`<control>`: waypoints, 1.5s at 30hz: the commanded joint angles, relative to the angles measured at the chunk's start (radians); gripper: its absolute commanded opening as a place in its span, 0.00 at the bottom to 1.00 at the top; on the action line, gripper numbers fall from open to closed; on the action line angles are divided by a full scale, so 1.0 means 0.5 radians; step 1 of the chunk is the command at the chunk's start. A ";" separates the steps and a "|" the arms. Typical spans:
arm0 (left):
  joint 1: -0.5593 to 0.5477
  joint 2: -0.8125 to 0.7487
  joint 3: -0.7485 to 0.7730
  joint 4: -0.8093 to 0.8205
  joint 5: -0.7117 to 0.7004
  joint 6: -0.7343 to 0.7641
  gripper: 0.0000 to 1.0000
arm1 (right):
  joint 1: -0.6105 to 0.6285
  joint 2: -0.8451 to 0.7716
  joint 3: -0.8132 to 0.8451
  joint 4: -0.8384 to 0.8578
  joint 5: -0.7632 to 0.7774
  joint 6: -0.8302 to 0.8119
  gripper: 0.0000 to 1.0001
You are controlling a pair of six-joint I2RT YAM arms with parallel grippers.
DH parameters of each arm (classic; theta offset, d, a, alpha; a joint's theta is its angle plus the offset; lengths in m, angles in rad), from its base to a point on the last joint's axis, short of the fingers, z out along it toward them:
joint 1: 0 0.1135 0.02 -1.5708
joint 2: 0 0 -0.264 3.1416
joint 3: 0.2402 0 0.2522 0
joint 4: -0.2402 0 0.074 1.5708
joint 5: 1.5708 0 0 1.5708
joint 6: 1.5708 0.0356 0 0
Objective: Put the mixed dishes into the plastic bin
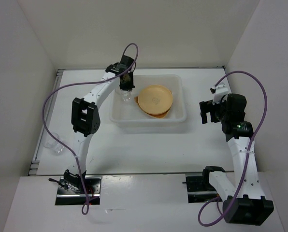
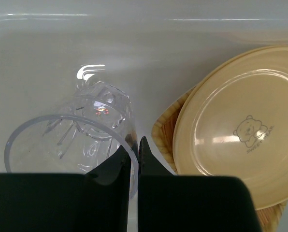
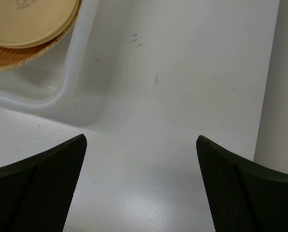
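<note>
Black fingers of the left gripper (image 2: 134, 147) fill the bottom of the left wrist view, drawn together on the rim wall of a clear cup (image 2: 86, 130), one finger inside the mouth and one outside. The cup hangs tilted, its mouth toward the camera and its base pointing down into the plastic bin (image 2: 134, 43), near the bin's far left corner. Whether the base touches the floor of the bin I cannot tell; the clear plastic blurs into the pale floor.

Just beside the cup, to its right, a yellow-orange plate (image 2: 236, 140) with a small bear mark lies on top of the woven tray (image 2: 165, 129), both already inside the bin. A second plate may sit beneath the top one, but the stack hides it.

Over on the bare table (image 3: 182, 72), just right of the bin, the right gripper (image 3: 141, 137) has its fingers wide apart and holds nothing.

Out at the table's left edge sits what looks like another clear cup (image 1: 54, 146), not yet collected.

Risks, as I judge them: the grip is a thin pinch on slick plastic, so the cup could slip early. Released while tilted, it may roll or tip against the tray's edge.
</note>
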 commanded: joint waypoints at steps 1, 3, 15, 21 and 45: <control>-0.026 0.086 0.051 0.003 -0.099 0.060 0.00 | 0.012 -0.037 -0.002 0.096 0.021 0.021 0.98; -0.044 0.126 0.051 -0.021 -0.142 0.041 0.04 | 0.012 -0.037 -0.002 0.096 0.021 0.021 0.98; -0.044 -0.559 0.339 -0.245 -0.769 0.023 1.00 | 0.012 -0.059 -0.002 0.114 0.039 0.021 0.98; 0.166 -1.528 -0.684 -0.279 -1.095 -0.290 1.00 | 0.030 -0.010 -0.002 0.114 0.021 0.021 0.98; 1.293 -2.093 -2.465 0.107 -0.381 -0.539 1.00 | 0.088 0.129 -0.002 0.114 -0.019 0.003 0.98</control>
